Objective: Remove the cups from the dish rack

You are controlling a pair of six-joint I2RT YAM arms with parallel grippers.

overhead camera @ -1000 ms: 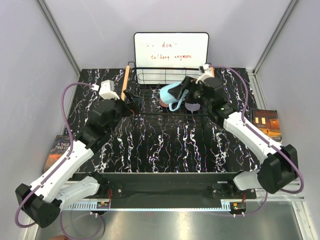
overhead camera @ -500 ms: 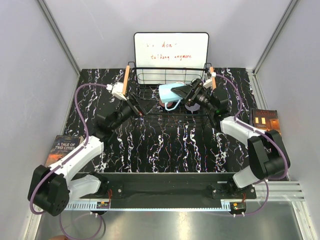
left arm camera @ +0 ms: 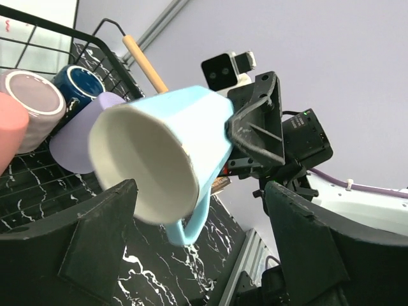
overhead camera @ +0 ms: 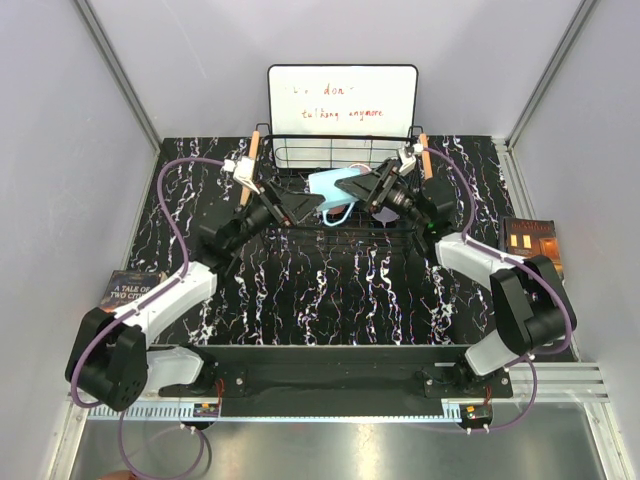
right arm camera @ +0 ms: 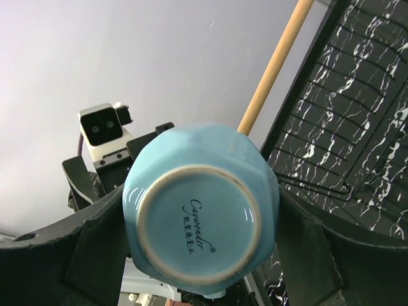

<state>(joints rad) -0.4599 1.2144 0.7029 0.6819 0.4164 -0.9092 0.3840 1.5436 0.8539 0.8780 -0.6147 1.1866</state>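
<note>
A light blue cup [overhead camera: 325,188] with a cream inside hangs on its side above the dish rack [overhead camera: 300,150], and my right gripper [overhead camera: 352,188] is shut on it. In the right wrist view both fingers press the sides of the cup [right arm camera: 197,223] near its base. My left gripper [overhead camera: 305,207] faces the cup's mouth [left arm camera: 159,159], open, with its fingertips level with the rim and handle. The salmon pink [left arm camera: 9,131], mauve [left arm camera: 29,108], navy [left arm camera: 76,83] and lavender [left arm camera: 73,137] cups lie in the rack behind.
A white board [overhead camera: 342,95] with writing leans behind the rack. The rack's wooden handles [overhead camera: 250,165] [overhead camera: 425,157] stick up at either end. One book [overhead camera: 533,245] lies off the table's right edge, another [overhead camera: 125,290] off its left.
My left arm has reached forward and to the right, up to the cup's mouth, its jaws narrowing slightly. The right gripper has carried the cup a little to the left.
</note>
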